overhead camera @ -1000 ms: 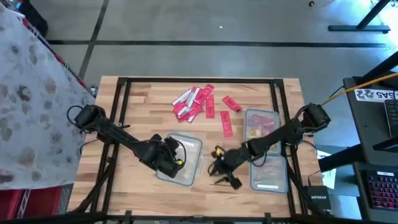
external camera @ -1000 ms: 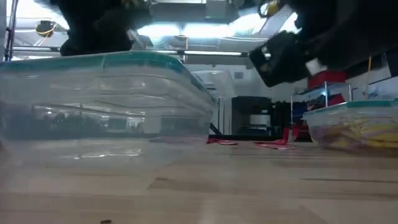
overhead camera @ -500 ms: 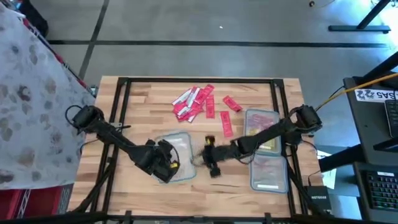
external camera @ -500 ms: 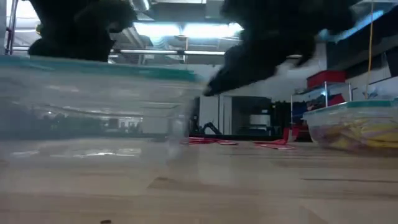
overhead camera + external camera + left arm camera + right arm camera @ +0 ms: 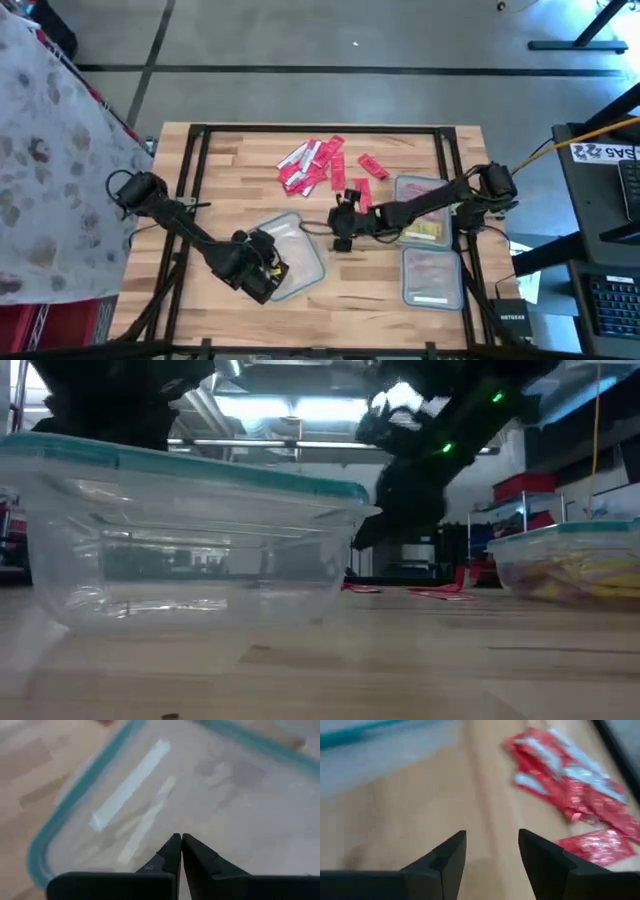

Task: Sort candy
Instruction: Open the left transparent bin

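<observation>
- The right gripper point(image 5: 490, 851), fingers spread and empty, faced the red candy point(image 5: 570, 795) lying ahead of its tips, nearer it than the left.
- The left gripper point(image 5: 181, 851), fingers pressed together, hovered over the empty tub point(image 5: 75, 815).

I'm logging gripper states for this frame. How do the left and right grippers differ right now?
The left gripper is shut with nothing between its fingers; the right gripper is open, also holding nothing. The left gripper hangs over the clear tub near the table's front; the right gripper hangs over bare wood at the table's middle, facing the red candy. Both are dark two-finger grippers.
</observation>
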`<action>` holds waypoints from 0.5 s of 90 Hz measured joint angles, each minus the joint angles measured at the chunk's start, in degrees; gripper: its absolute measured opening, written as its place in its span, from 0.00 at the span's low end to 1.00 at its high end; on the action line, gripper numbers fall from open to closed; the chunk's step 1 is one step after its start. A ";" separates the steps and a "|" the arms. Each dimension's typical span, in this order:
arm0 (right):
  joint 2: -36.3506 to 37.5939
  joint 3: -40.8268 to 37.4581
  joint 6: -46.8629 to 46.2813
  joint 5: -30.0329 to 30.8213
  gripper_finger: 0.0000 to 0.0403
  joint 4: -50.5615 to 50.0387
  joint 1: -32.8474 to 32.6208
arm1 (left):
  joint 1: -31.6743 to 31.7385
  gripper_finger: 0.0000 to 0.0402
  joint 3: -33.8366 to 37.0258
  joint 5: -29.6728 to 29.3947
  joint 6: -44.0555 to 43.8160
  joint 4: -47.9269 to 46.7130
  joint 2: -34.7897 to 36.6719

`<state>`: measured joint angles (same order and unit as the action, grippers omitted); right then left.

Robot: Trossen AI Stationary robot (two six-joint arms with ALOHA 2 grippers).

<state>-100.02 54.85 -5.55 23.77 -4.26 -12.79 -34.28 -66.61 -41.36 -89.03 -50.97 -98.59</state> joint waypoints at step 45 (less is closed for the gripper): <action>-1.51 0.00 -1.00 -26.24 0.42 10.82 -12.88 | 2.10 0.00 -3.78 2.54 16.62 10.51 0.11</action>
<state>-101.54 54.85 -6.54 -2.48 6.56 -25.67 -32.18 -70.39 -38.82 -72.40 -40.46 -98.48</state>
